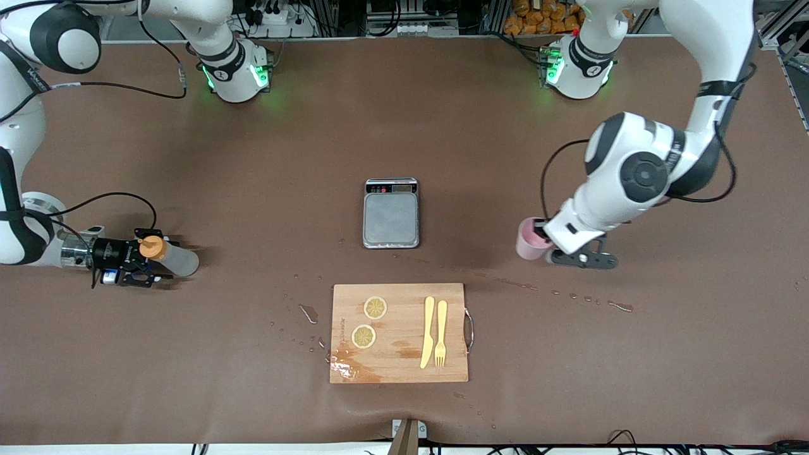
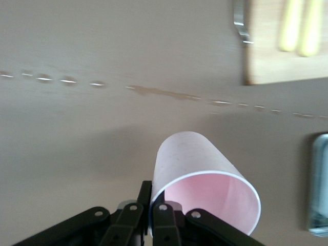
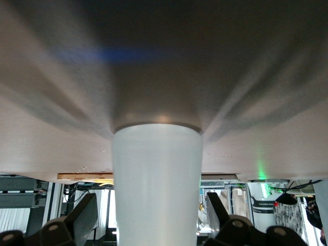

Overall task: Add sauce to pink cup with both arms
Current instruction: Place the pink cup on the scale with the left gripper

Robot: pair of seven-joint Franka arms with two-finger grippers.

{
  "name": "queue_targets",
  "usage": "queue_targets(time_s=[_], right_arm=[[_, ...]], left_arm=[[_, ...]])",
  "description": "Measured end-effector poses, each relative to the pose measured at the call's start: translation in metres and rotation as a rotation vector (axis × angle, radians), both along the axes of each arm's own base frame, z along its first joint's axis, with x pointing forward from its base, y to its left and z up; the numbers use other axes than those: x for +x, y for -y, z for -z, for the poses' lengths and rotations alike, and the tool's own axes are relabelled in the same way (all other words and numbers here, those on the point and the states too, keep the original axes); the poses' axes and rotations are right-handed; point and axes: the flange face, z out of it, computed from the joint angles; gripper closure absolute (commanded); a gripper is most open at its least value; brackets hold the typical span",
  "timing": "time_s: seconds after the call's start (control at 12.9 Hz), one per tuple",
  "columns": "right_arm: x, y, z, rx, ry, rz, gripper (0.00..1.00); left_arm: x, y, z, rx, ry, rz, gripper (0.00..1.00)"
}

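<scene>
The sauce bottle (image 1: pixel 169 256) stands at the table's nine o'clock edge as the front camera sees it, at the right arm's end. It is a soft, translucent squeeze bottle with an orange cap; likely light, smooth-walled and yielding, so a hold across its middle, firm but not crushing, looks best. The right gripper (image 1: pixel 148 262) reaches in level with the table, its fingers (image 3: pixel 77 218) spread on either side of the bottle's body without visibly pressing it.

The pink cup (image 1: pixel 529 239) sits at about three o'clock, toward the left arm's end. It is thin-walled, tapered, matte and handleless, probably very light and easy to dent. The left gripper (image 2: pixel 148 207) is pinched closed on its rim wall.

Between them a grey metal scale (image 1: pixel 391 213) lies at the centre. At six o'clock a wooden board (image 1: pixel 399 370) carries two lemon slices (image 1: pixel 370 322), a yellow plastic knife (image 1: pixel 428 332) and fork (image 1: pixel 440 332). Droplets spot the brown mat (image 1: pixel 253 164).
</scene>
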Motion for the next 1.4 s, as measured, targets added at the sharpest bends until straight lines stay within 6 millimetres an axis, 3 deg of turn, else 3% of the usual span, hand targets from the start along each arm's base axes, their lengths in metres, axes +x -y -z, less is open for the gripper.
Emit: queue_targets(time_s=[0.23, 0.39, 0.54, 0.85, 1.32, 1.4], right_arm=[[0.001, -0.008, 0.002, 0.005, -0.001, -0.015, 0.56], [0.002, -0.009, 0.002, 0.005, 0.007, -0.02, 0.59], [0.003, -0.008, 0.001, 0.002, 0.012, -0.021, 0.64], [0.02, -0.022, -0.013, -0.027, 0.035, -0.063, 0.63], [0.075, -0.089, -0.103, -0.208, -0.023, -0.144, 0.63], [0.081, -0.103, -0.117, -0.249, -0.035, -0.15, 0.63]], left_arm=[[-0.027, 0.1, -0.002, -0.038, -0.018, -0.036, 1.0], [-0.049, 0.163, 0.006, -0.053, -0.039, -0.038, 1.0], [-0.062, 0.202, 0.027, -0.061, -0.078, -0.038, 1.0], [-0.06, 0.226, 0.078, -0.062, -0.165, -0.05, 1.0], [-0.077, 0.261, 0.087, -0.06, -0.146, -0.021, 1.0], [-0.077, 0.264, 0.092, -0.066, -0.137, -0.022, 0.87]])
